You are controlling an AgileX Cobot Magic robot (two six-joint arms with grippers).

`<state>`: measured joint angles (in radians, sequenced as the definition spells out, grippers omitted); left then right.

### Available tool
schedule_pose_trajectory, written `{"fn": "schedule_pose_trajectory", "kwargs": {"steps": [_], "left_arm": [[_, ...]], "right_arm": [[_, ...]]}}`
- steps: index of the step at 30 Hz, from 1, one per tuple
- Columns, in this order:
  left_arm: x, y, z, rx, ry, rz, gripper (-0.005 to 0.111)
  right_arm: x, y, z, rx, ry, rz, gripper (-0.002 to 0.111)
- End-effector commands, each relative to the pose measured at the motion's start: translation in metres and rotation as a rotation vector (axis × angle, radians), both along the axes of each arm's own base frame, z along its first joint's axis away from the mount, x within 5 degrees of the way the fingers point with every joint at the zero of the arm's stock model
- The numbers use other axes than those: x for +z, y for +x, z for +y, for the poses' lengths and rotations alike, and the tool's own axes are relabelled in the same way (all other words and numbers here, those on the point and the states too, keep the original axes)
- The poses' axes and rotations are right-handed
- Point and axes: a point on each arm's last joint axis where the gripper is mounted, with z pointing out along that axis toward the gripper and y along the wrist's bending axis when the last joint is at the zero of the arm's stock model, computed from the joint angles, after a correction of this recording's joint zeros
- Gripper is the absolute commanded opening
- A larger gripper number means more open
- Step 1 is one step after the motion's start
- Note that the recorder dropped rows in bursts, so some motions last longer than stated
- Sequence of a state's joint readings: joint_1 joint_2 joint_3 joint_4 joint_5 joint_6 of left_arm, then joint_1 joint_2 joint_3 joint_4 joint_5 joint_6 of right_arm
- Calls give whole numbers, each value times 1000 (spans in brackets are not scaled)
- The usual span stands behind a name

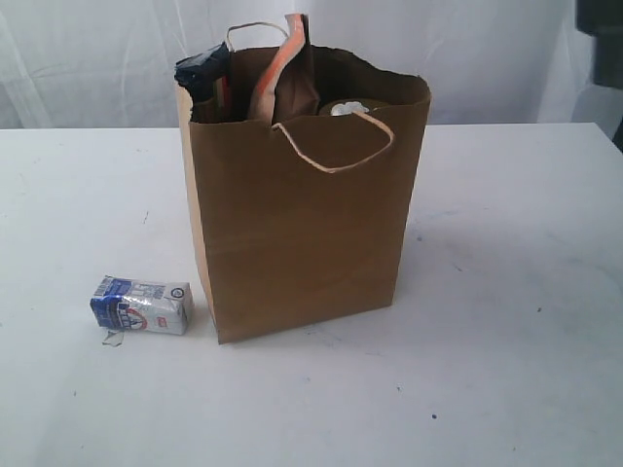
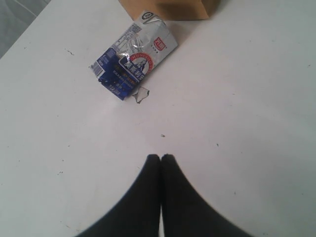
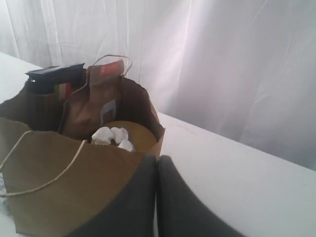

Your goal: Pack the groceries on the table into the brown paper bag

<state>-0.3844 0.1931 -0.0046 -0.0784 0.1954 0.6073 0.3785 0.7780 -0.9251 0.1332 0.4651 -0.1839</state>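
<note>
While left gripper [image 2: 160, 157], right gripper [image 3: 157, 159] closed, empty, crinkled glossy carton [image 1: 141, 305] lies beside stiff kraft bag [image 1: 302, 233].

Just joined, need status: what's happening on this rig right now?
Grocery packing, nearly done. The brown paper bag stands on the table with the pasta packet, brown pouch and gold-lidded jar inside. The small blue-white carton lies beside it, unpacked. Both shut and empty: left gripper above the table near the carton, right gripper high up, well to the right of the bag.
</note>
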Motion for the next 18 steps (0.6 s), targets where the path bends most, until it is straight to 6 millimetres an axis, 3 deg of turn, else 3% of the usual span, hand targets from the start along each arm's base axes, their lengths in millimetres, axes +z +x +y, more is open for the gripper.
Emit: {"fn": "schedule_pose_trajectory", "kwargs": {"steps": [1,4,7,13,18], "left_arm": [[-1,0,0,6,-9,0,0],[-1,0,0,6,-9,0,0],[-1,0,0,6,-9,0,0],[-1,0,0,6,-9,0,0],[-1,0,0,6,-9,0,0]], "right_arm": [[-2,-36,-15,-4,16,-27,0],[-10,-60,-23,7,3,44,0],[-20,-70,-27,10,-25,84,0],[-34,-67,-27,-2,-46,91,0],[-47,-51,-30,-68,-148,-101,0]]}}
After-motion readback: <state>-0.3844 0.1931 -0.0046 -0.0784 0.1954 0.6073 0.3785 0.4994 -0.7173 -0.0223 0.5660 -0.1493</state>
